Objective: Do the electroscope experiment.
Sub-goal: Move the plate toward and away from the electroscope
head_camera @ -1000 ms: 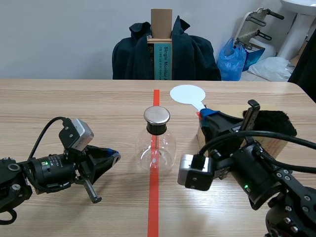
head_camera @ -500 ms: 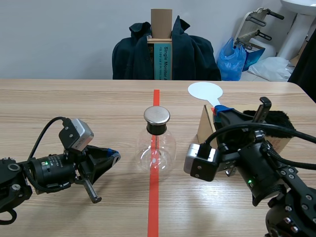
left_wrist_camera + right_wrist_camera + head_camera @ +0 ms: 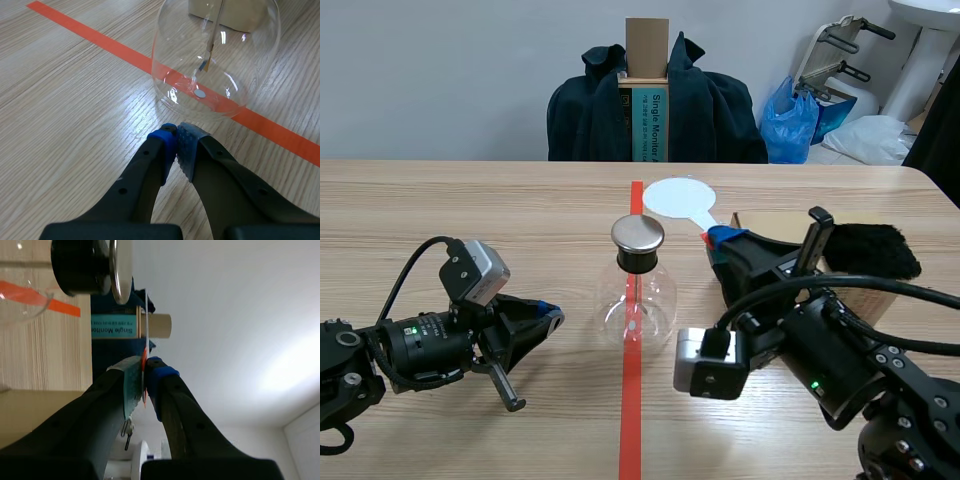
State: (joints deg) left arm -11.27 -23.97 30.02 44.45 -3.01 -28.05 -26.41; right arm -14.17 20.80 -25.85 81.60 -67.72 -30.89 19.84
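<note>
Electroscope [image 3: 636, 290]: your glass flask stands upright on the surface [image 3: 470, 210], over the orange-red tape line [image 3: 632, 420], between the two claws. Its metal cap [image 3: 638, 234] is on top.
Inside the flask: a thin metal strip [image 3: 210, 42] hangs down from the neck.
Left claw [image 3: 548, 318]: it lies low over the surface with its pads pressed together on nothing. The flask sits just ahead of its tips, apart from them.
Right claw [image 3: 725, 238]: it is raised and clamped on the red handle of a white disc paddle [image 3: 675, 196]. The disc stands beyond its tips, close beside the cap, with a slim gap showing in your right wrist view.
Behind the right claw: a cardboard box [image 3: 765, 222] with a black fur pad [image 3: 865, 250] on it.
</note>
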